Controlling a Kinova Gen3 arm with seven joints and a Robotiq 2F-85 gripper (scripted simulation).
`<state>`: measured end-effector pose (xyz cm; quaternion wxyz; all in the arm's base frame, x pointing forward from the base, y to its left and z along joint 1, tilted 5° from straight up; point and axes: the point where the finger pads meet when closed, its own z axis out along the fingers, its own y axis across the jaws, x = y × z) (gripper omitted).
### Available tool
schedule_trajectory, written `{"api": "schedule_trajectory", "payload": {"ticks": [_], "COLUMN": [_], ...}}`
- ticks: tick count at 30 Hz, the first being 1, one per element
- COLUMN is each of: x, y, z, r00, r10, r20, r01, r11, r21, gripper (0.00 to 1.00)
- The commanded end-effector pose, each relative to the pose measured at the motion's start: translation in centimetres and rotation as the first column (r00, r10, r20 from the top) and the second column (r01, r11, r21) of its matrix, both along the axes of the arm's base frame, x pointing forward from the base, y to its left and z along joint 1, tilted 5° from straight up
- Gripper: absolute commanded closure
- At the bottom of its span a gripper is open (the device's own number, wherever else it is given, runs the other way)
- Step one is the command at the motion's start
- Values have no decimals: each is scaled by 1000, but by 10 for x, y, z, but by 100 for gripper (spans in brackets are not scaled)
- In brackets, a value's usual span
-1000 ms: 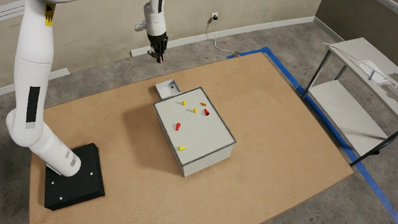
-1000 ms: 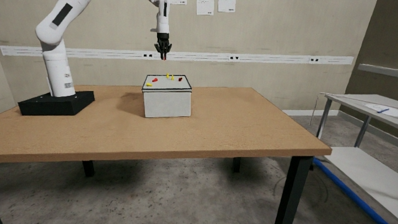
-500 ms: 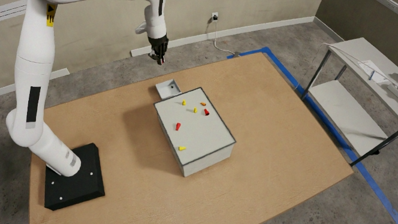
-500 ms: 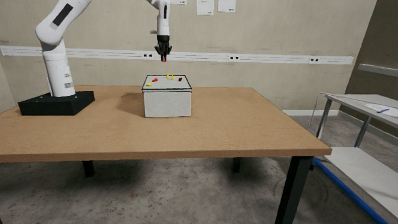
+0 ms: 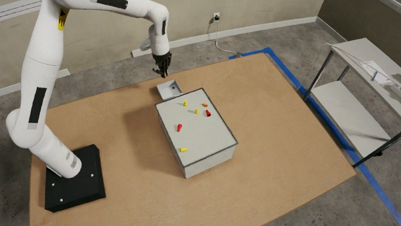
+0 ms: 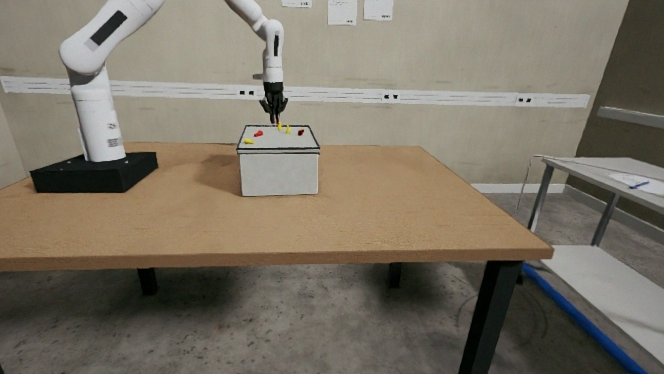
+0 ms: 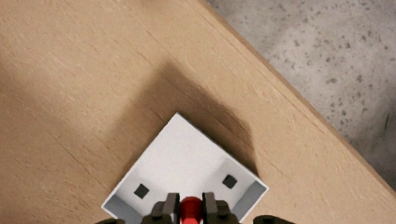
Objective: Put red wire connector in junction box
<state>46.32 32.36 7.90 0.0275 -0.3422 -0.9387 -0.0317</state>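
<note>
Arm arched high from base (image 5: pixel 93 193) at bench (image 5: pixel 272 169) 8 o'clock; wrist vertical, gripper (image 5: pixel 164 72) pointing down above box (image 5: pixel 170 89). Jaws narrow, pinching red connector (image 7: pixel 189 209). Box open, beside case (image 5: pixel 196 130) at 11 o'clock. Connector barely visible in top view; wrist view crops it. Exterior view: box hidden behind case.

Even, fairly bright light is cast from above; soft shadows are thrown on the desk (image 5: pixel 272 127) left of the tool case (image 5: pixel 211 157). All views are slightly blurred, without glare.
</note>
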Motion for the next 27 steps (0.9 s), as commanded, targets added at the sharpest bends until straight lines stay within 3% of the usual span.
{"api": "schedule_trajectory", "payload": {"ticks": [1, 8, 13, 27], "x": [-5, -7, -8, -9], "y": [0, 3, 4, 5], "z": [-26, -76, -98, -105], "r00": [1000, 1000, 1000, 1000], "r10": [2, 2, 2, 2], "r20": [-18, -18, -18, -18], "r01": [-2, -2, -2, -2], "r11": [1000, 1000, 1000, 1000], "r21": [-11, -11, -11, -11], "gripper": [81, 81, 81, 81]}}
